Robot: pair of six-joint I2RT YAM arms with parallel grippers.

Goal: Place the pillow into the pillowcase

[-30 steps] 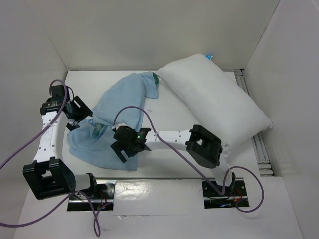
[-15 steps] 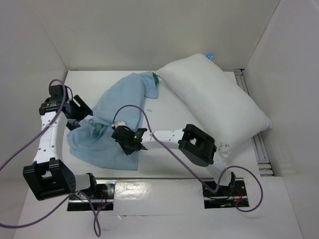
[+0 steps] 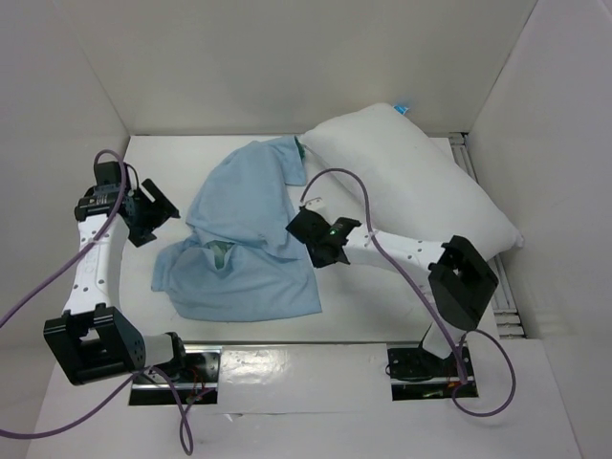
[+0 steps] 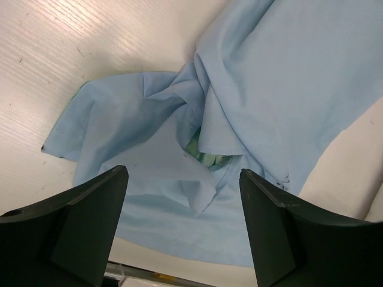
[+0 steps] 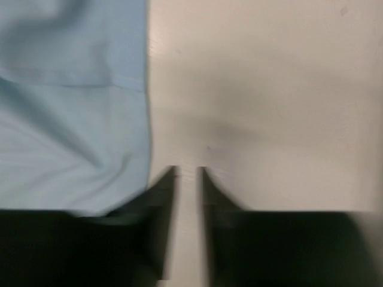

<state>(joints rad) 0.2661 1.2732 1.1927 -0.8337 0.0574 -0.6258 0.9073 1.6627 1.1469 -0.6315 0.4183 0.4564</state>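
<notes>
In the top view, the pillowcase is seen dragged rightward and spread flatter across the centre-left than a second ago. The right gripper, earlier over the cloth's lower middle, is now placed at its right edge. The pillow lies unmoved at upper right, outside the case, so insertion is judged not begun.

In the left wrist view, the left gripper is held wide open above the cloth's gaping fold.

In the blurred right wrist view, the tips are almost closed, with only bare table seen between them.

Robot lab, white-walled enclosure, cabled arms
</notes>
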